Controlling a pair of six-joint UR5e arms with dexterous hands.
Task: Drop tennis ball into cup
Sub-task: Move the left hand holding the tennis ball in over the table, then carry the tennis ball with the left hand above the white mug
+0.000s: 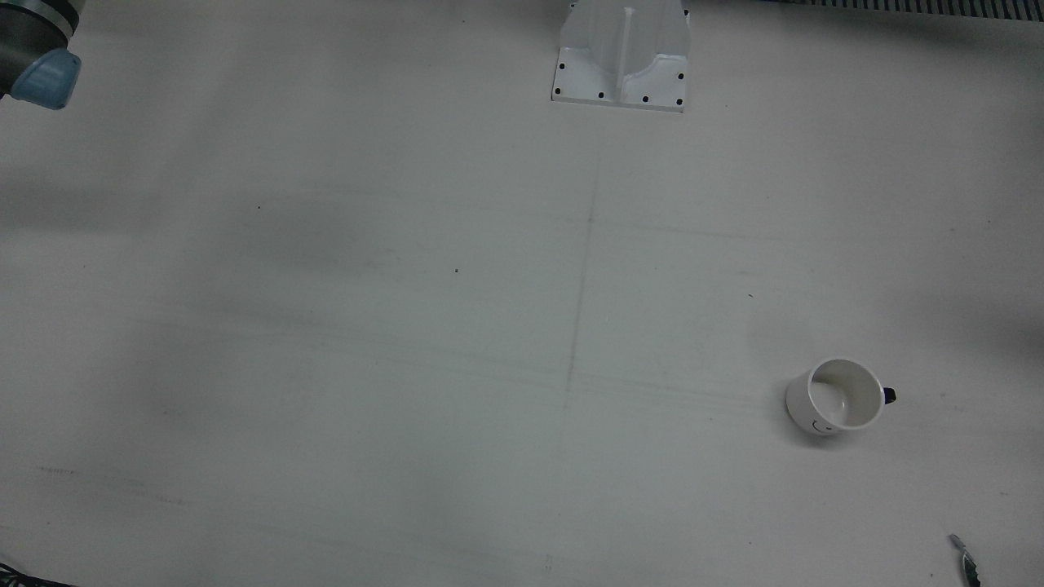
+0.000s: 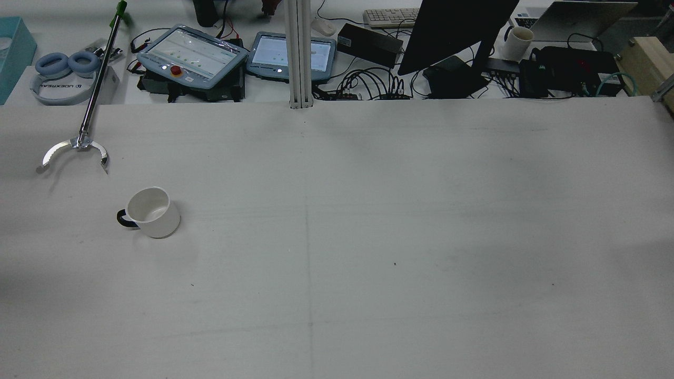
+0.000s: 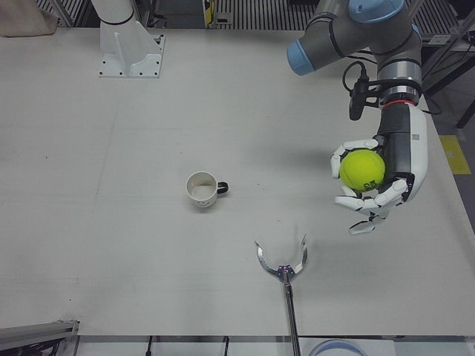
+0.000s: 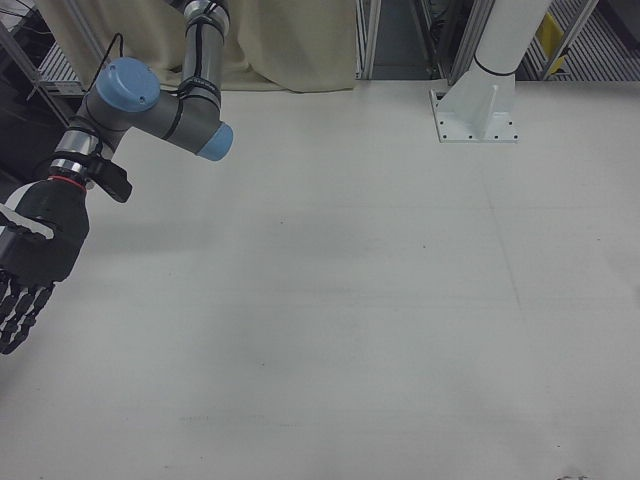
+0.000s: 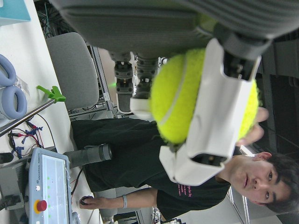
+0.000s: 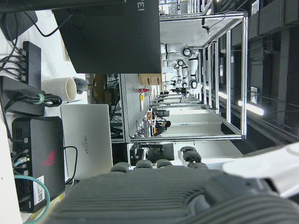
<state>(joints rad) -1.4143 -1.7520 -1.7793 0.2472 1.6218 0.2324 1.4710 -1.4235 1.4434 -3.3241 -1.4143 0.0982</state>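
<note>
Metal grabber tool lying on the white table, two teach pendants behind it, blue headphones, dark monitor, keyboard, laptop, seated person beyond the fingers

- We see neither hand in the rear view or the front view; only a blue-capped grey arm joint pokes in at the front view's top left corner.
- The black right hand is cut off by the right-front view's left edge, but we can see that its fingers stand open.
- White fingers of the left hand cover part of the yellow-green tennis ball.
- The long metal grabber tool runs off the left-front view's bottom edge.
</note>
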